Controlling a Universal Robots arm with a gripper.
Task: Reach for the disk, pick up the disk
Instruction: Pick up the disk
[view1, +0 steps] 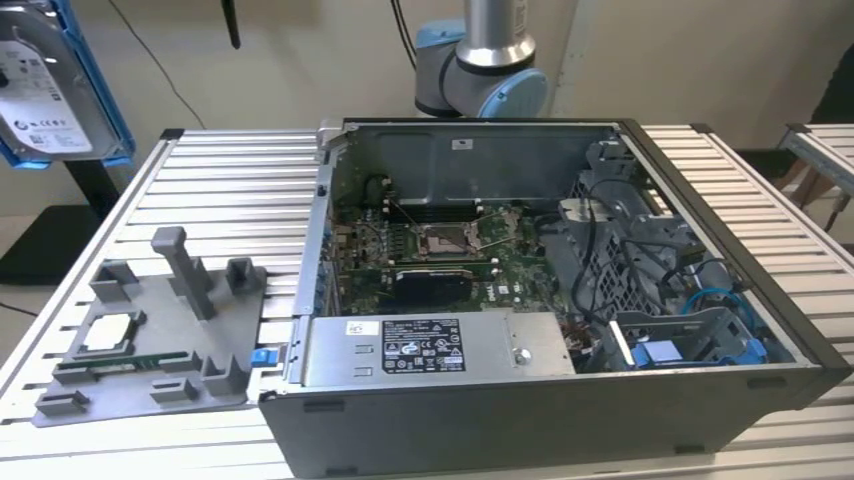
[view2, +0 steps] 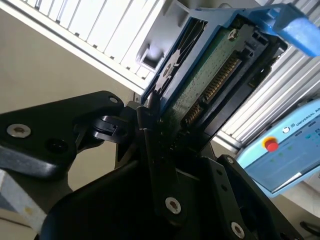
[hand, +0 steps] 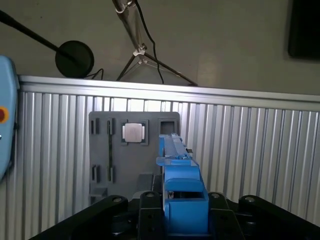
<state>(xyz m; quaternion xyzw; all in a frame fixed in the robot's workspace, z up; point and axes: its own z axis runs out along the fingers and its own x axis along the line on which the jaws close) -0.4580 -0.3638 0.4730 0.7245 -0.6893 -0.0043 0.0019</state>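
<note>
The disk (view1: 47, 90) hangs high at the exterior view's left, above the table's edge, its white label facing the camera and a blue rail along its side. In the second wrist view the disk (view2: 210, 75) shows its green circuit board and blue rails, clamped between the black fingers (view2: 150, 135) of my gripper (view2: 172, 137). In the first wrist view the disk (hand: 182, 175) stands edge-on, blue rail up, with my gripper (hand: 185, 212) shut on it above the grey fixture.
An open computer case (view1: 747, 400) sits on the slatted aluminium table (view1: 200, 190). A grey fixture plate (view1: 147, 345) with a small square chip (view1: 107, 330) lies at the exterior view's left. The arm's base (view1: 481, 70) stands behind the case. A blue pendant (view2: 285, 155) lies nearby.
</note>
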